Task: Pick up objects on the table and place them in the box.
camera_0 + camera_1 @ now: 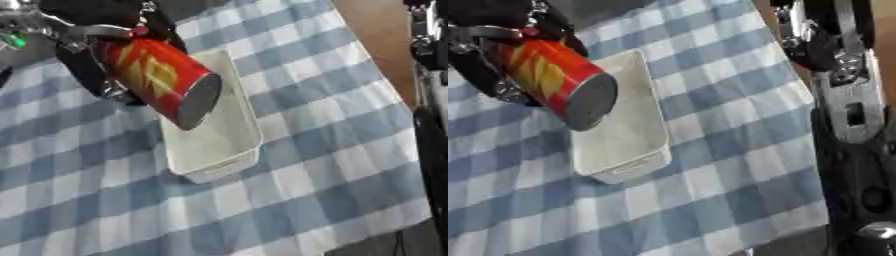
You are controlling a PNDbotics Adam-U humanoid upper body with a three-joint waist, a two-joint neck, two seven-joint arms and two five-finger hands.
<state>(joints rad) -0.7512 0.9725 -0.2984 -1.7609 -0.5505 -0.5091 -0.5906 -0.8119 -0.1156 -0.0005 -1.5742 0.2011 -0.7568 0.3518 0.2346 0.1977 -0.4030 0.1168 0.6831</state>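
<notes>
No readable text or numbers anywhere; the red can (162, 80) bears only yellow diagonal stripes, its lettering, if any, illegible

Place: cannot tell for sure; looks like a home dining spot or a staged test table.
Cover: blue-and-white checked tablecloth (332, 150) reaching the table's edges.
Far right edge: bare brown surface (376, 45) beyond the cloth.

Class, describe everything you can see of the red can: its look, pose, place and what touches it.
The red can is a cylinder with yellow slanted markings and a dull grey, flat end. It looks like metal. It is tilted, grey end pointing down toward the camera, held in the air over the white box, which looks empty. The left hand, black with silver parts, wraps round its upper part; nothing else touches it.
</notes>
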